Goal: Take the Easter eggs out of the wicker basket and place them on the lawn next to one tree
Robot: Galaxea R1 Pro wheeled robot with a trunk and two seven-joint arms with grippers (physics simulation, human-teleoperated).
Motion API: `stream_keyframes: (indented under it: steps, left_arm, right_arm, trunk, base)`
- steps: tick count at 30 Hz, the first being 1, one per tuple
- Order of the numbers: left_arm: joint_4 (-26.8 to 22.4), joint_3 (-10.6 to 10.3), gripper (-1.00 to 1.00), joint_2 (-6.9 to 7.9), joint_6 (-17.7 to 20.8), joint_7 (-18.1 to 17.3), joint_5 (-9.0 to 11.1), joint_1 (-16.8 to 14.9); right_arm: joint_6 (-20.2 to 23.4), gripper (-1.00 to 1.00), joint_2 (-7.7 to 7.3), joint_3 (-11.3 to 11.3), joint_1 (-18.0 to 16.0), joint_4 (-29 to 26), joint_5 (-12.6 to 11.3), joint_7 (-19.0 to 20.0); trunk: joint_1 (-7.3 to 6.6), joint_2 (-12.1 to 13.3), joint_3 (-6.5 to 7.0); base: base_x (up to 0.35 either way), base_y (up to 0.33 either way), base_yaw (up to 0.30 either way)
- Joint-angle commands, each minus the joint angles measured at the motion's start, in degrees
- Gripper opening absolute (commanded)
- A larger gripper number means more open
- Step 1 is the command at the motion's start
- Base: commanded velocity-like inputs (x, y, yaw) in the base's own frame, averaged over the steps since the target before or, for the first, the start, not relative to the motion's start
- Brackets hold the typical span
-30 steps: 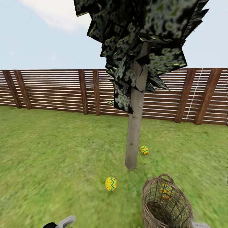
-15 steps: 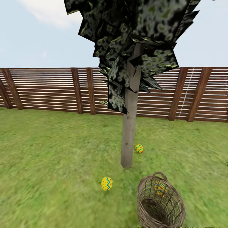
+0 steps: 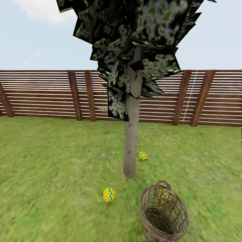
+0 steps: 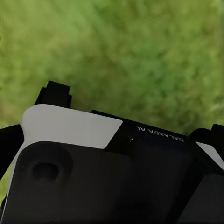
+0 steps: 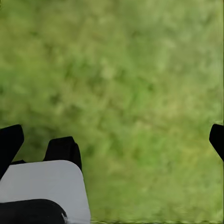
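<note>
Head cam faces forward across the lawn (image 3: 50, 168) to the fence (image 3: 40, 97), tree (image 3: 131, 141) mid-distance. Both wrist cams aim down at grass, close (shared patch can't be matched).

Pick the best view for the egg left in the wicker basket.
Head view: the third egg shows through the wicker basket weave, near the tree. Both wrist views look at lawn with no basket or egg in frame.
</note>
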Motion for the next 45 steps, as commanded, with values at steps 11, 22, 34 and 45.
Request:
stream_keyframes:
  steps: [11, 22, 34, 45]
  left_arm:
    - [0.1, 0.0, 1.0, 0.61, -0.1, 0.1, 0.4, 4.8]
    - [0.1, 0.0, 1.0, 0.66, -1.5, 0.2, 0.4, 12.0]
    - [0.2, 0.0, 1.0, 0.25, -6.3, 0.2, 0.5, 20.8]
    - [0.2, 0.0, 1.0, -1.3, -13.5, 0.1, 0.4, 26.3]
  right_arm:
    - [0.1, 1.0, 1.96, 0.2, 4.1, 0.1, -0.5, -0.1]
    - [0.2, 1.0, 5.27, 0.2, 10.7, 0.1, -0.4, -0.4]
    - [-0.4, 1.0, 9.43, 0.3, 19.8, 0.1, 5.4, -2.3]
    - [-0.5, 1.0, 10.78, 0.3, 23.2, 0.3, 6.1, -2.3]
  trunk:
    - [-2.43, 4.4, 1.07]
    - [-4.84, 8.8, 2.18]
    - [-7.48, 13.6, 3.38]
    - [-9.89, 18.0, 4.49]
  base:
    - [0.0, 0.0, -0.14]
    - [0.0, 0.0, -0.144]
    - [0.0, 0.0, -0.144]
    - [0.0, 0.0, -0.146]
